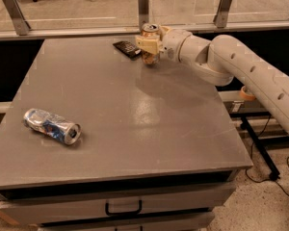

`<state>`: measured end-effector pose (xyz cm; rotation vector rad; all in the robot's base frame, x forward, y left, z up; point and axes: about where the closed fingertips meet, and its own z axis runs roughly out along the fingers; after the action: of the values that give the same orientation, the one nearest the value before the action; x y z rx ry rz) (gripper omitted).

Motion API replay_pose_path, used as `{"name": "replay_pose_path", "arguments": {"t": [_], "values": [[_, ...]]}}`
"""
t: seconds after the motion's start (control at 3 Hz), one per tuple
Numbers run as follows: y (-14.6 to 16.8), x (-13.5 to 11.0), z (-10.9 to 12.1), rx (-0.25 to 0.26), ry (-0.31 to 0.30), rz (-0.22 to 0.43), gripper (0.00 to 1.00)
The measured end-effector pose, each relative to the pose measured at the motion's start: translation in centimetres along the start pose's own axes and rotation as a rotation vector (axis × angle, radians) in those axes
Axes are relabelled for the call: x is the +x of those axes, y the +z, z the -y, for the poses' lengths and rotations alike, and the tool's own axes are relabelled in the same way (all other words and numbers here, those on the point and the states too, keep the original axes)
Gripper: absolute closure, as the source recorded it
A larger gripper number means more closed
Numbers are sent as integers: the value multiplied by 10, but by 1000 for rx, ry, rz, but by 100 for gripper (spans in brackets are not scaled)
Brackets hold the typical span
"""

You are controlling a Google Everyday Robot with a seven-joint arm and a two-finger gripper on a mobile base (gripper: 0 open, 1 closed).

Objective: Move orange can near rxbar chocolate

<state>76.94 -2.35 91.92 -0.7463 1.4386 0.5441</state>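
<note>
Camera view: the gripper (147, 44) is releasing the orange can (150, 30), upright, near the far edge of the table (135, 138). The can is sitting just right of the rxbar chocolate (126, 48). A crushed can (52, 126) is lying well apart, near left.

A crushed silver-and-blue can (52, 126) lies on its side at the lower left of the grey table (149, 129), well apart from the gripper (149, 44) at the upper centre. Below the tabletop's front edge is a drawer (178, 202) with a black handle (124, 209); metal posts (143, 4) stand behind the far edge.
</note>
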Motion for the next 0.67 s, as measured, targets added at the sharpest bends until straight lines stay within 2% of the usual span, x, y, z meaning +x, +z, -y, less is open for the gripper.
{"name": "replay_pose_path", "arguments": {"t": [0.67], "values": [[18,8,22,63,-27,-12,27]]}}
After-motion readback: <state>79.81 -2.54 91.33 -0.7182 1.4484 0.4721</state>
